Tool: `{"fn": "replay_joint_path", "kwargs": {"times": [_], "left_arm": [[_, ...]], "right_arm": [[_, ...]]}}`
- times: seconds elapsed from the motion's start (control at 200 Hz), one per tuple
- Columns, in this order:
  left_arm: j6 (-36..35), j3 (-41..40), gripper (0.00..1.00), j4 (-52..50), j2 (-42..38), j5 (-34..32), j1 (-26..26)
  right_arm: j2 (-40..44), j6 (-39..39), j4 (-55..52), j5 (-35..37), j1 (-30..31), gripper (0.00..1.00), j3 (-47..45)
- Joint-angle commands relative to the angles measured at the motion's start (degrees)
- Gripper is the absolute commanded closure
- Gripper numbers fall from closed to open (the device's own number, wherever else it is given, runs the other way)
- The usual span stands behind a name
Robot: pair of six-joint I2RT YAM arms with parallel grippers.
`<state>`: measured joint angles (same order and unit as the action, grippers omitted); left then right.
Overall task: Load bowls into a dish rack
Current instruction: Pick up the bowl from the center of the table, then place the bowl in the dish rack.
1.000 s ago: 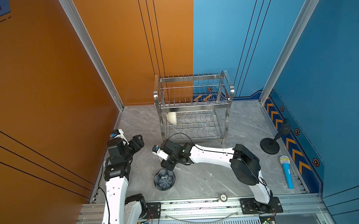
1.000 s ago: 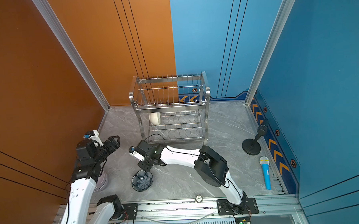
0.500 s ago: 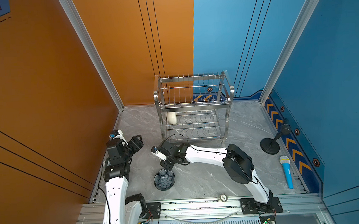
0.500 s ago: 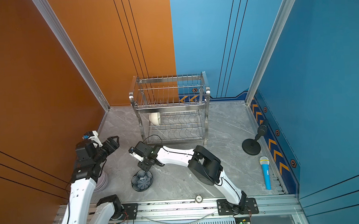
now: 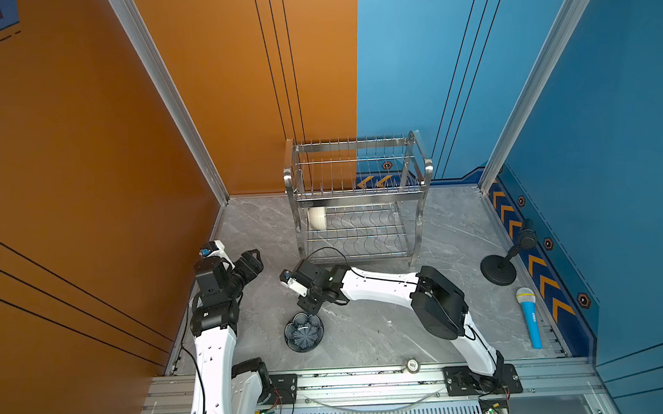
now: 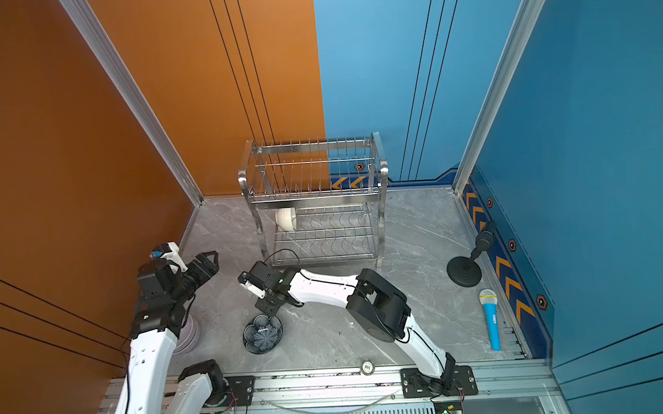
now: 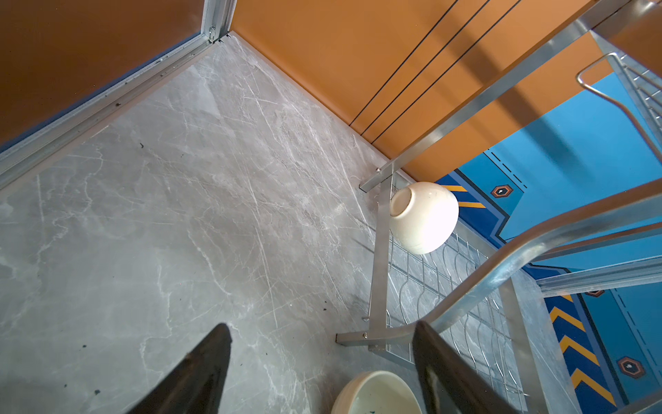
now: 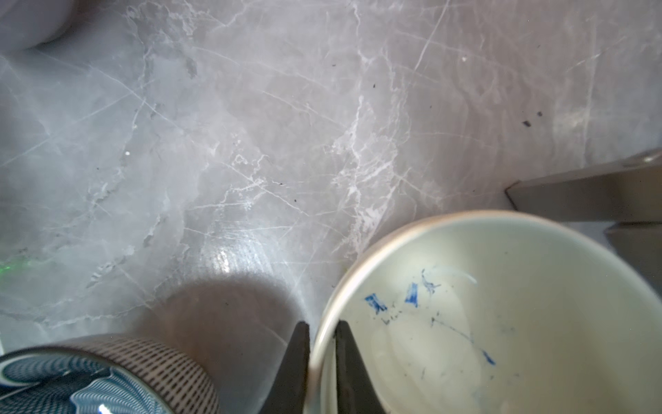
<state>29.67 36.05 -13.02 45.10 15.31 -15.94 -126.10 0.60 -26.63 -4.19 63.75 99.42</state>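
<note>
My right gripper (image 8: 322, 324) is shut on the rim of a cream-white bowl (image 8: 501, 304), one finger inside and one outside. That bowl also shows in the left wrist view (image 7: 376, 394); in both top views the right wrist (image 5: 310, 285) hides it. A dark blue-grey ribbed bowl (image 5: 304, 332) (image 6: 263, 334) (image 8: 107, 372) sits on the table just in front of it. Another cream-white bowl (image 5: 317, 218) (image 7: 422, 217) stands on edge in the dish rack's (image 5: 359, 164) lower tier. My left gripper (image 5: 253, 257) (image 7: 322, 326) hangs open and empty.
Pale lilac bowls (image 6: 187, 333) sit partly hidden behind the left arm. The rack's front left foot (image 8: 591, 193) stands close beside the held bowl. A black microphone stand (image 5: 498, 270) and a blue toy microphone (image 5: 528, 314) lie at the right. Orange wall on the left.
The right gripper's jaws have closed onto the cream-white bowl's rim. The right arm's elbow has shifted a little. The left arm has barely moved.
</note>
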Motion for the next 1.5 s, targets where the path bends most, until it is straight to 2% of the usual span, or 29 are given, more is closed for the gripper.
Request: {"fn": "replay_joint_path", "kwargs": {"times": [0.0,0.385,0.696,0.846,1.131,1.492], "left_arm": [[0.45,-0.83,0.20,1.36,-0.44,1.75,-0.63],[0.32,-0.90,0.20,1.15,-0.63,1.57,-0.75],[0.21,-0.90,0.20,1.06,-0.54,1.73,-0.98],[0.22,-0.79,0.20,1.11,-0.43,1.82,-1.06],[0.30,-0.90,0.20,1.04,-0.45,1.87,-1.26],[0.55,-1.00,0.20,1.25,-0.72,1.91,-1.32]], "right_arm": [[-0.92,-0.21,-2.28,-0.13,-0.21,0.92,1.19],[2.41,-1.01,-1.92,-1.10,-0.46,0.99,-0.38],[11.56,3.46,7.32,-10.89,-3.86,1.00,-8.93],[17.46,6.49,17.23,-18.55,-6.31,1.00,-16.49],[24.93,18.02,36.20,-32.37,-13.26,0.98,-27.48],[27.03,29.87,54.99,-38.32,-20.04,0.97,-34.10]]}}
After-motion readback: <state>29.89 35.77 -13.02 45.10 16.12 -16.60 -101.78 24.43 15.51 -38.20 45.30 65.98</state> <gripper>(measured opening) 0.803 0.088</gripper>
